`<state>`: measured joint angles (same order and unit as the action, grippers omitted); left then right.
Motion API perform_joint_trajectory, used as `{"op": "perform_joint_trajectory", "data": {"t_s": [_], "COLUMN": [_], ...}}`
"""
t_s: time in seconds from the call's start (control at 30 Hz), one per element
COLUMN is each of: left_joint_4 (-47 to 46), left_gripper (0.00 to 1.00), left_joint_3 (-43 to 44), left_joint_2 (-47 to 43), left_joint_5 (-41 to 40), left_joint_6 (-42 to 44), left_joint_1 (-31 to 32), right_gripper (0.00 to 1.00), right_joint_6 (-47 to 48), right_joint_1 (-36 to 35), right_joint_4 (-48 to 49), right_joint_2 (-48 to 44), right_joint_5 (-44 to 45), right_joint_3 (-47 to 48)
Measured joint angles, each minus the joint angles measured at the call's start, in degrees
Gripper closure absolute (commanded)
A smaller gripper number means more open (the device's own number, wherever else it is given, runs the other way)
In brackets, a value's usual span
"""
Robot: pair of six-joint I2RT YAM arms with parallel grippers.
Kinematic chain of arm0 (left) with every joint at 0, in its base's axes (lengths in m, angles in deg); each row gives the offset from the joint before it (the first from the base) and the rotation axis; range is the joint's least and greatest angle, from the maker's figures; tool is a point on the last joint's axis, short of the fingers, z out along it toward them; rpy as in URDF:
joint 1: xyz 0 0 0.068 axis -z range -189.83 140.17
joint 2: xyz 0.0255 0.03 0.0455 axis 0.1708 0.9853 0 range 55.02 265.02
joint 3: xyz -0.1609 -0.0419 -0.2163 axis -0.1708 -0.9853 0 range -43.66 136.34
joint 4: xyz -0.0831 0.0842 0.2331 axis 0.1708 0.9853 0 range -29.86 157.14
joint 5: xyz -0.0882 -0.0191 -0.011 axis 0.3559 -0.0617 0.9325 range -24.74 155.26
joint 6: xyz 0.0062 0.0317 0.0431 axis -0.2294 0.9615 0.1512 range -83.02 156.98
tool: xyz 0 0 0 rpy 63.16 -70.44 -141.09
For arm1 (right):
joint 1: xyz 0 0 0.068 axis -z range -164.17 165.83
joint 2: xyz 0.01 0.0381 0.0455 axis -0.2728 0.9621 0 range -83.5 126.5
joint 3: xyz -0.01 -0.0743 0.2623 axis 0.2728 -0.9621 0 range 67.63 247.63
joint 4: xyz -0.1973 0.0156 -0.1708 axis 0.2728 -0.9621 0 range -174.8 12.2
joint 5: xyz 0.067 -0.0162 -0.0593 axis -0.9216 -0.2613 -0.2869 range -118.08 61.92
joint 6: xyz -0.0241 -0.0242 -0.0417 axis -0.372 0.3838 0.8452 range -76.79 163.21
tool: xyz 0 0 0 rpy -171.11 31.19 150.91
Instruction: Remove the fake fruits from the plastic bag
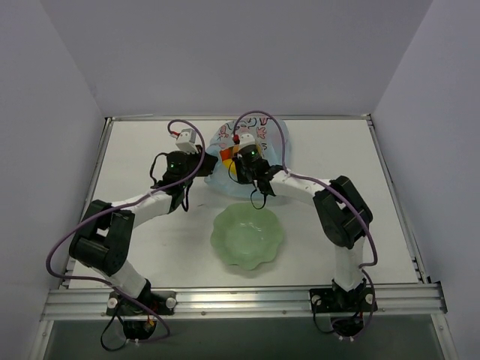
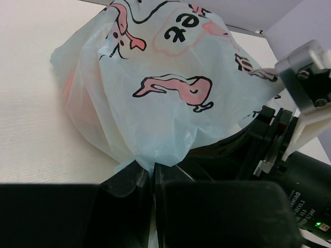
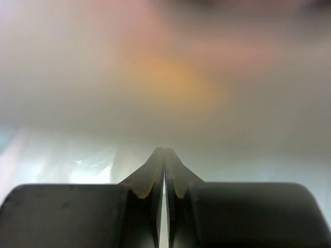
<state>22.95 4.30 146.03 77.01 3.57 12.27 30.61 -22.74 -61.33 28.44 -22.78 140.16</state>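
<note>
The light-blue plastic bag (image 1: 271, 144) with pink cartoon print lies at the back middle of the table. My left gripper (image 1: 207, 166) is shut on a bunched edge of the bag (image 2: 155, 77) on its left side; in the left wrist view the film is pinched at the left gripper (image 2: 151, 168). My right gripper (image 1: 237, 171) reaches into the bag's mouth from the front. In the right wrist view the right gripper (image 3: 164, 151) is shut inside the bag, with nothing seen between its fingers. A blurred orange fruit (image 3: 176, 77) lies just ahead. Yellow and red fruits (image 1: 230, 166) show at the bag's mouth.
A pale green scalloped bowl (image 1: 223, 225) stands in front of the bag, between the two arms. My right arm's wrist (image 2: 292, 155) sits close to the right of the left gripper. Walls enclose the table on the left, back and right.
</note>
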Motion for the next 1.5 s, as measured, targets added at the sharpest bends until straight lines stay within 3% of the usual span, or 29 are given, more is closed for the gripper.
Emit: {"op": "perform_joint_trajectory", "data": {"t_s": [0.1,0.13,0.17,0.4,0.57,0.63,1.03,1.2,1.4,1.47,1.5], "left_joint_4": [-0.42,-0.52,-0.66,-1.36,-1.79,-2.47,-4.76,-5.55,-5.75,-5.79,-5.79], "left_gripper": [0.98,0.98,0.98,0.98,0.98,0.98,0.98,0.98,0.98,0.98,0.98], "left_joint_3": [0.00,0.00,0.00,-0.79,-1.11,-1.11,-1.20,-1.20,-1.20,-1.20,-1.20], "left_joint_2": [0.66,0.79,0.96,1.40,1.44,1.70,3.32,3.72,4.31,4.37,4.42], "left_joint_5": [0.46,0.46,0.46,0.37,0.33,0.52,2.34,2.49,2.82,2.84,2.89], "left_joint_6": [-0.17,-0.20,-0.22,-0.22,-0.31,-0.66,-3.28,-3.67,-3.72,-3.72,-3.74], "left_joint_1": [0.00,0.00,0.00,0.00,0.00,0.00,0.00,0.00,0.00,0.00,0.00], "right_gripper": [0.96,0.85,0.80,0.62,0.41,0.39,0.06,0.03,0.08,0.16,0.31], "right_joint_6": [0.61,0.81,0.94,3.13,0.31,-0.59,-3.61,-3.91,-3.96,-4.07,-4.04], "right_joint_1": [0.00,0.02,0.22,2.84,5.90,6.08,4.74,4.74,4.83,4.83,4.83], "right_joint_4": [0.28,0.28,0.28,-0.35,1.73,2.27,2.84,3.10,3.72,3.78,3.78], "right_joint_2": [-0.96,-1.44,-2.01,-1.60,1.22,3.37,12.55,16.17,20.20,20.50,20.57], "right_joint_5": [-1.79,-2.12,-2.34,-2.21,1.33,2.91,8.24,9.60,11.47,11.72,11.80], "right_joint_3": [0.00,0.00,0.00,6.93,9.40,10.01,14.99,20.06,23.26,23.26,23.28]}}
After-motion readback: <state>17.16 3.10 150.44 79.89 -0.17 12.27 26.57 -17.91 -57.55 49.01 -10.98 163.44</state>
